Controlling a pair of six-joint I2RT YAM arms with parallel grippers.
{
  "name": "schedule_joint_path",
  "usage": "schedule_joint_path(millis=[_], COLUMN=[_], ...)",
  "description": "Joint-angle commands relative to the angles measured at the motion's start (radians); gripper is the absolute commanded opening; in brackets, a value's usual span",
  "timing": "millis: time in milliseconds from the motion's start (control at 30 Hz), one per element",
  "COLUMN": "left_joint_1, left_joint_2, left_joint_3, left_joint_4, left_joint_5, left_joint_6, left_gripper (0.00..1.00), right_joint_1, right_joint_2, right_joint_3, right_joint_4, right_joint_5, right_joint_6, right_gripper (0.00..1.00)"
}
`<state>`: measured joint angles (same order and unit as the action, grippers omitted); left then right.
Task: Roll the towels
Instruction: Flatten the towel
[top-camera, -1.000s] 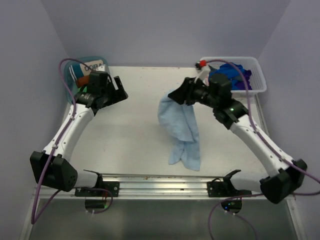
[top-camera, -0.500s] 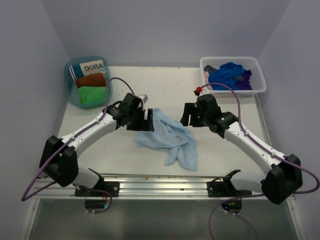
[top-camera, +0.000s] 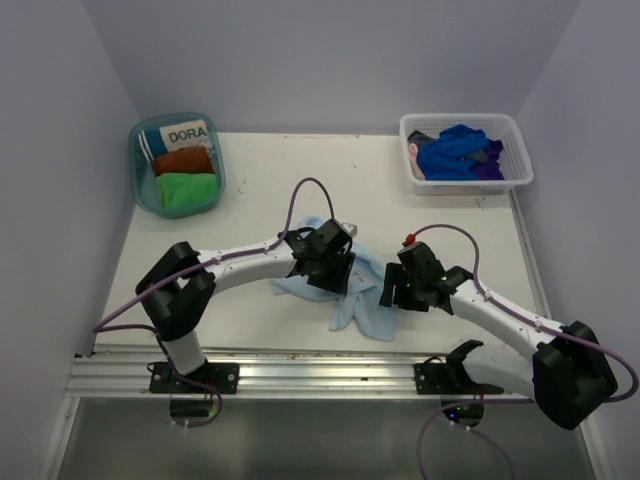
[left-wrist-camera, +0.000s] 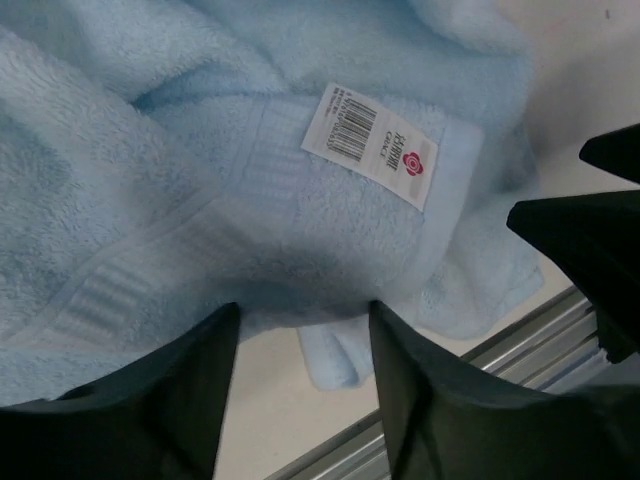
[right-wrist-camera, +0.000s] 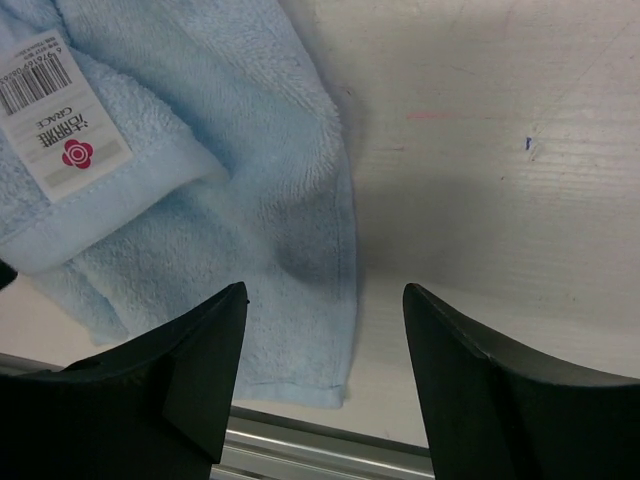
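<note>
A light blue towel (top-camera: 358, 308) lies crumpled on the table (top-camera: 250, 200) near its front middle. Its white barcode label (left-wrist-camera: 375, 145) faces up and also shows in the right wrist view (right-wrist-camera: 60, 110). My left gripper (top-camera: 335, 272) is open and low over the towel's middle, its fingertips at a folded hem (left-wrist-camera: 300, 325). My right gripper (top-camera: 391, 291) is open and empty, hovering over the towel's right edge (right-wrist-camera: 324, 290). Rolled green (top-camera: 187, 190) and rust-brown (top-camera: 183, 160) towels sit in the teal tub (top-camera: 133, 160). Dark blue (top-camera: 455, 150) and purple (top-camera: 490, 170) towels lie in the white basket (top-camera: 465, 183).
The white-and-teal "DORA" item (top-camera: 185, 133) stands at the back of the tub. A metal rail (top-camera: 300, 360) runs along the table's front edge just below the towel. The two grippers are close together, the right one's body showing in the left wrist view (left-wrist-camera: 590, 240).
The right gripper let go of the light blue towel, which dropped onto the table. Both arms moved toward the front middle, and the left gripper came from the tub to the towel.
</note>
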<state>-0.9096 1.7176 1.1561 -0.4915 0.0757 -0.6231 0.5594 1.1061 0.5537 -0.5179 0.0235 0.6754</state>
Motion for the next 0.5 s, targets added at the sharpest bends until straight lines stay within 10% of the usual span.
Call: schedule_joint_path(millis=[0,300,467], left_joint_1=[-0.002,0.058,0.171], left_joint_2=[0.033,-0.01,-0.088], left_joint_3=[0.051,0.111,0.099], left_joint_4=[0.008,-0.035,-0.035], left_joint_5=[-0.071,-0.058,-0.024], left_joint_6=[-0.007,0.033,0.049], left_gripper=[0.51,0.0,0.0], right_joint_1=[0.011,0.014,0.013], right_joint_2=[0.015,0.147,0.184], right_joint_3=[-0.021,-0.038,0.05], right_joint_4=[0.077,0.225,0.191], right_joint_5=[-0.01,0.001,0.082], right_joint_6=[0.055,0.061,0.035], right_gripper=[0.65,0.15,0.0])
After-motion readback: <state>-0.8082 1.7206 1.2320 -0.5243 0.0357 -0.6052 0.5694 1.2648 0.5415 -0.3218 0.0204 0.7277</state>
